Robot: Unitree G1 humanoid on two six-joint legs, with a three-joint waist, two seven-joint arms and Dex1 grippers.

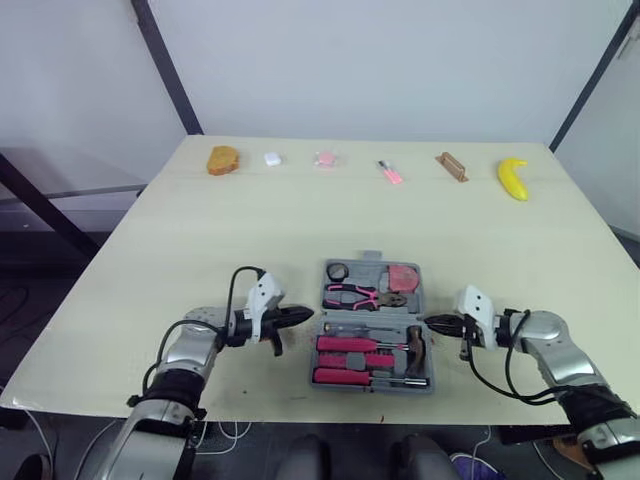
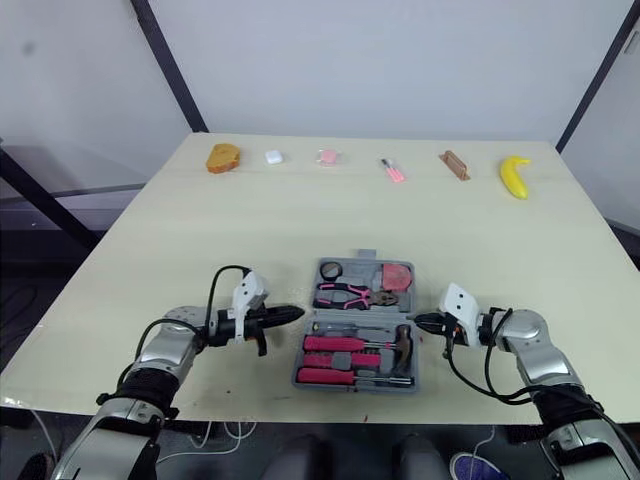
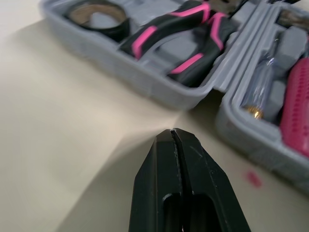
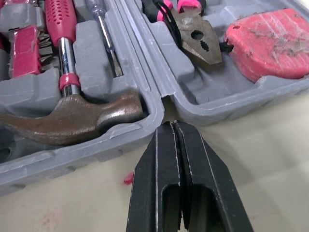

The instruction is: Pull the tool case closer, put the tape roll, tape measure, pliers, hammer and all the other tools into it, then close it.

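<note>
The grey tool case [image 1: 372, 372] lies open near the table's front edge. Its far half holds the black tape roll [image 1: 337, 270], the pink-and-black pliers [image 1: 357, 294] and the red tape measure [image 1: 404, 277]. Its near half holds the hammer [image 1: 416, 342] and pink-handled screwdrivers [image 1: 355, 344]. My left gripper [image 1: 306, 316] is shut and empty, its tip just left of the case's hinge line [image 3: 211, 93]. My right gripper [image 1: 432, 321] is shut and empty too, pointing at the hinge from the right side, close to the hammer head [image 4: 72, 116].
Along the far edge of the table lie a bread piece [image 1: 223, 160], a white block [image 1: 272, 158], a pink item [image 1: 324, 158], a small pink tool [image 1: 390, 172], a wooden block [image 1: 452, 166] and a banana [image 1: 513, 178]. The table's near edge runs just in front of the case.
</note>
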